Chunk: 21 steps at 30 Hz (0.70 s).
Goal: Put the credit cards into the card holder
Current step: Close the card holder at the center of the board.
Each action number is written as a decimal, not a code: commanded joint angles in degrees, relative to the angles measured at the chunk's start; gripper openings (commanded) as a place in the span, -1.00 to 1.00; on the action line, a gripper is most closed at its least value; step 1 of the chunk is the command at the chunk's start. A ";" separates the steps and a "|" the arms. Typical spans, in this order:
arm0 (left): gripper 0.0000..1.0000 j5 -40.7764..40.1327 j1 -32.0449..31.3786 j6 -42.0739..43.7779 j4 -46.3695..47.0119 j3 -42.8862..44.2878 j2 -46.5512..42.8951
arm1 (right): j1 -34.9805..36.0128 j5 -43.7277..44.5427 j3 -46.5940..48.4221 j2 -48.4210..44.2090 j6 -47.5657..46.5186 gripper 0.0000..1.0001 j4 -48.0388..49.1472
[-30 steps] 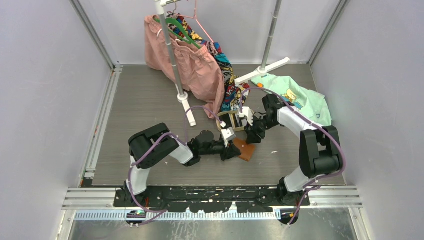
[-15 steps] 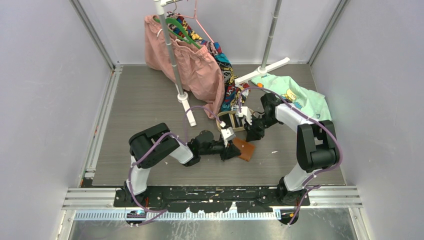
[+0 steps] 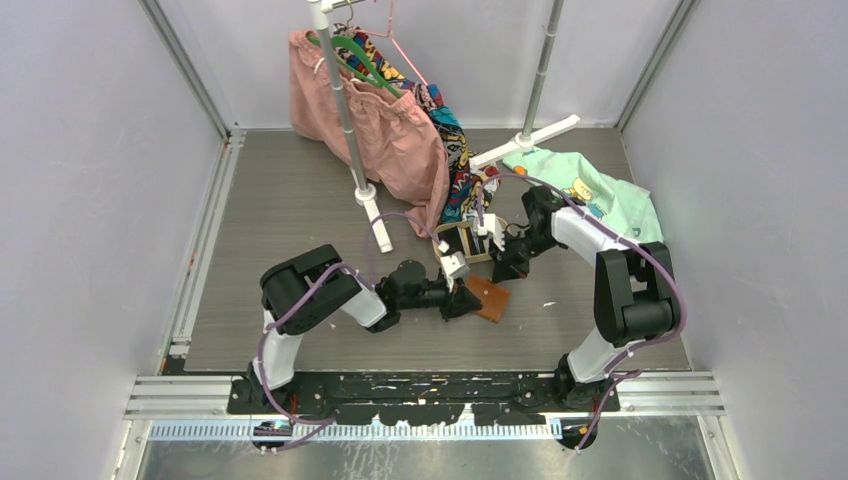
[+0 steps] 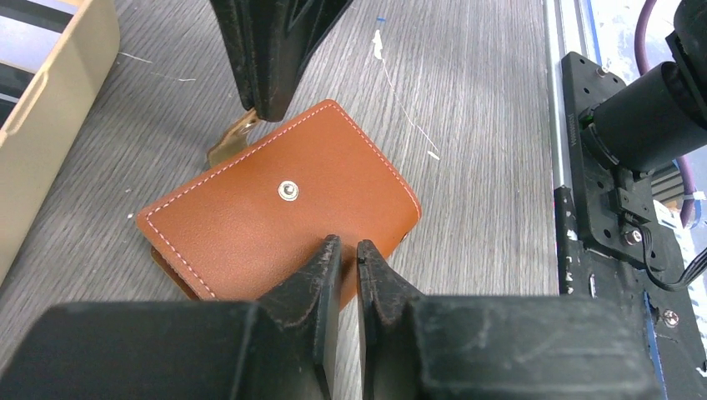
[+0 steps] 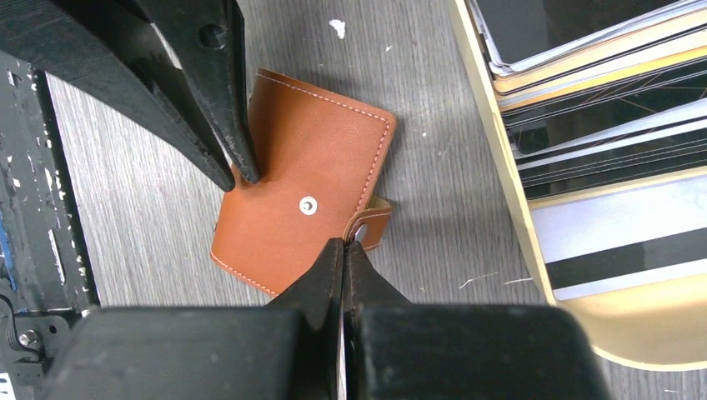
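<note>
The card holder (image 3: 488, 297) is a tan-brown leather wallet lying closed on the table, with its snap stud showing and its strap undone. It also shows in the left wrist view (image 4: 275, 217) and the right wrist view (image 5: 292, 167). My left gripper (image 4: 342, 246) is slightly open and empty, its tips resting on the wallet's near edge. My right gripper (image 5: 343, 244) is shut on the free end of the strap (image 5: 373, 229) at the wallet's far side. The credit cards (image 5: 600, 83) are stacked in the beige tray (image 5: 500, 167).
The tray (image 3: 462, 240) stands just behind the wallet. A pink garment (image 3: 370, 120) and a patterned cloth (image 3: 455, 170) hang on a white rack (image 3: 375, 215) behind it. A mint T-shirt (image 3: 590, 195) lies at the back right. The black base rail (image 4: 609, 167) runs along the near edge.
The right gripper has closed. The left arm and the wallet have barely moved.
</note>
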 commanded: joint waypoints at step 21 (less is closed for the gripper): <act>-0.85 1.83 2.13 -8.17 8.21 -1.60 4.67 | 10.35 9.06 -6.07 -7.19 -8.88 -0.98 1.34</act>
